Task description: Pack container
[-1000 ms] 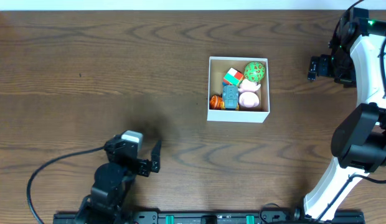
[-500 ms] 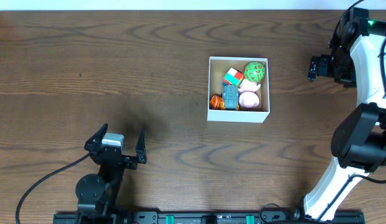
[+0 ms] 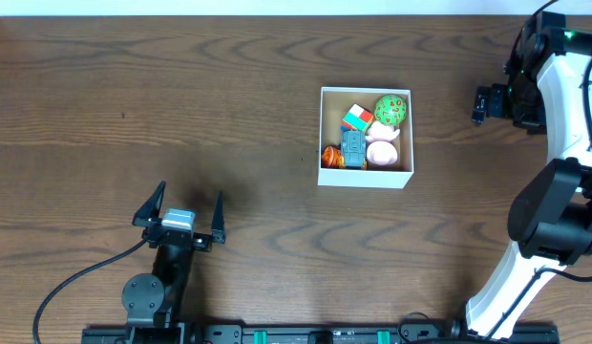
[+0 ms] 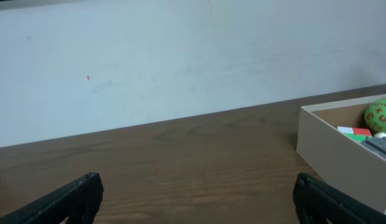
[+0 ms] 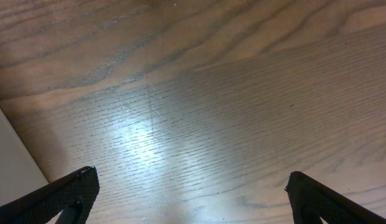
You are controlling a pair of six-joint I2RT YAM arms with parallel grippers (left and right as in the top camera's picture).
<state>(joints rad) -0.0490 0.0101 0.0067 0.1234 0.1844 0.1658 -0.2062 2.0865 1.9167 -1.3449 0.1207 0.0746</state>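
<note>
The container (image 3: 365, 178) is sitting right of centre on the surface (image 3: 181, 96), toys (image 3: 354, 148) lying inside. The left claw (image 3: 179, 205) and right claw (image 3: 479, 103) are hanging spread, empty, well apart from it. Packing is looking finished, I think; arms should be avoiding its walls.

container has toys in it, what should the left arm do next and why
Probably just park the left gripper near its base. The container holds the green ball and other toys, no loose toy shows on the table, and the right gripper is open and empty too.
</note>
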